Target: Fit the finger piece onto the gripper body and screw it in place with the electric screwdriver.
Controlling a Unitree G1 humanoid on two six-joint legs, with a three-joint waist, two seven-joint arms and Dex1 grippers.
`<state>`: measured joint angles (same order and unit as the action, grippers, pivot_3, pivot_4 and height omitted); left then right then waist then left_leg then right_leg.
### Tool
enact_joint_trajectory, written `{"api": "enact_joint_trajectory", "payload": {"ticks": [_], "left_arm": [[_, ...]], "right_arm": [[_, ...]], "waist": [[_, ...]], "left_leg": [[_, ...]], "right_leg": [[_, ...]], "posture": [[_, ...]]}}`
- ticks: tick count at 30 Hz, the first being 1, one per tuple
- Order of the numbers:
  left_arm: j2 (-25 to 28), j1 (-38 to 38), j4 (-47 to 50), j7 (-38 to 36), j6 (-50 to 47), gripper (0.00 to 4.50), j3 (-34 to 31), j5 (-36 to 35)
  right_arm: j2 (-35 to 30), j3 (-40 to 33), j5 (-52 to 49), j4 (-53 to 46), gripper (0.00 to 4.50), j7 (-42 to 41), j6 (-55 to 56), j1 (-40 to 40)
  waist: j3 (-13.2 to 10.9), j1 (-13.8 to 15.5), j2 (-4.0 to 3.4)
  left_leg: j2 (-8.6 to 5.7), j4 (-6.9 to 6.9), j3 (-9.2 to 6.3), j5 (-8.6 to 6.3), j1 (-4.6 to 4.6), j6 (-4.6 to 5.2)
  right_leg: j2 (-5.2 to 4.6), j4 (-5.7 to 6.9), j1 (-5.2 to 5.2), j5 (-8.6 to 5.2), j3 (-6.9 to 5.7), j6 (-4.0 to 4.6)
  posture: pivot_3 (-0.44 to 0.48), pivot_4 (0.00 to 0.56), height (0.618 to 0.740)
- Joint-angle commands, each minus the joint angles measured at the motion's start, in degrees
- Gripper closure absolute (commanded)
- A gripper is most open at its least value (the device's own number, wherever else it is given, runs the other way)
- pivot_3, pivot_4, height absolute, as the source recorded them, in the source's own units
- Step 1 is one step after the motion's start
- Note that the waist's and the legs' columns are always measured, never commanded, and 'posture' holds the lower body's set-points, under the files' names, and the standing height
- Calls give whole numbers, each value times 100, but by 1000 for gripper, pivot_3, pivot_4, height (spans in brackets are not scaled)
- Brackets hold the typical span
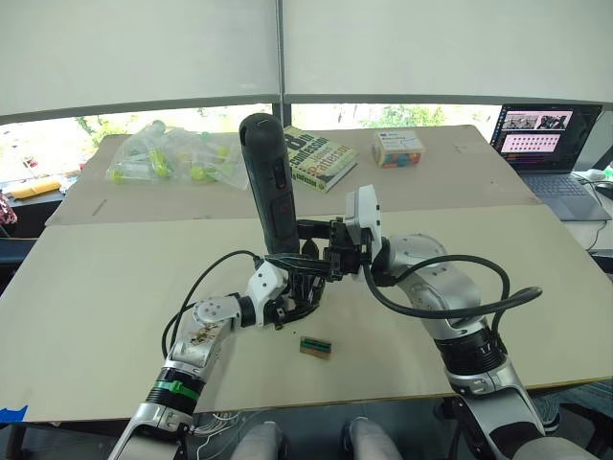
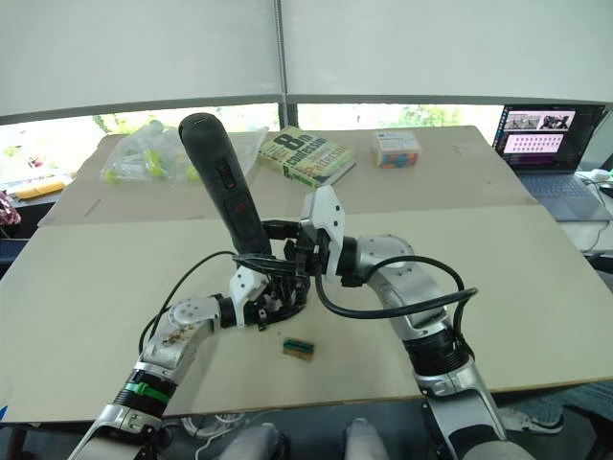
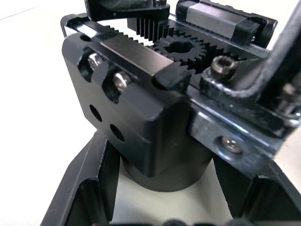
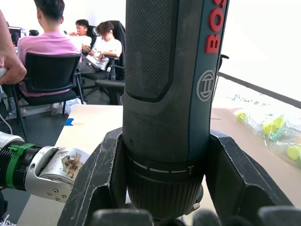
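Black, chunky gripper body (image 3: 141,117), with a toothed rack, a central gear and two silver screw heads on its block, sits between the left gripper's (image 1: 292,292) black fingers (image 3: 84,188), which are clenched against its rounded base on either side. In the head views that body rests on the tan cardboard-covered table (image 1: 115,316), directly under the right gripper (image 1: 321,251).

The right gripper grasps the long black pen-shaped electric screwdriver (image 1: 270,187) near its lower collar, one finger (image 4: 99,179) pressed on each side of the barrel. The screwdriver stands nearly upright, leaning slightly, its rounded end well above the right gripper and its lower end pointing down into the gripper body held by the left gripper. Red lettering runs along its side in the right wrist view. The bit tip itself is hidden.

A small green-and-tan block (image 1: 315,346) lies on the table just beside the left gripper, on the robot's near side. Well beyond both grippers lie a green-and-white book (image 1: 318,160), a small colourful box (image 1: 397,149) and a clear bag of yellow-green items (image 1: 172,153). An open laptop (image 1: 546,139) stands far off to the right gripper's outer side.
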<state>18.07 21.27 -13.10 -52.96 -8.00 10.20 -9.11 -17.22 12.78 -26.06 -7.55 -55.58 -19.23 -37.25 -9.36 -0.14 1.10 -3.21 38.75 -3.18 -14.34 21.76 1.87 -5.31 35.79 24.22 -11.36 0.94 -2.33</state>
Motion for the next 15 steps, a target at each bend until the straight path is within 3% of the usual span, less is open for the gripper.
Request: {"api": "enact_joint_trajectory", "payload": {"ticks": [1,15], "left_arm": [[-11,-127,25,-72,-94,2169,121,-26],[-13,-135,40,-52,-111,2169,121,-36]], "right_arm": [[-166,188,257,235,2544,22,-280,165],[-129,234,349,375,2544,164,-208,269]], "waist": [[1,-1,0],[15,-2,-1]], "left_leg": [[0,0,0,0,0,0],[1,-1,0,0,-3,0]], "right_leg": [[0,0,0,0,0,0],[0,-1,-4,-1,0,-1]], "posture": [[0,150,740],[0,150,740]]}}
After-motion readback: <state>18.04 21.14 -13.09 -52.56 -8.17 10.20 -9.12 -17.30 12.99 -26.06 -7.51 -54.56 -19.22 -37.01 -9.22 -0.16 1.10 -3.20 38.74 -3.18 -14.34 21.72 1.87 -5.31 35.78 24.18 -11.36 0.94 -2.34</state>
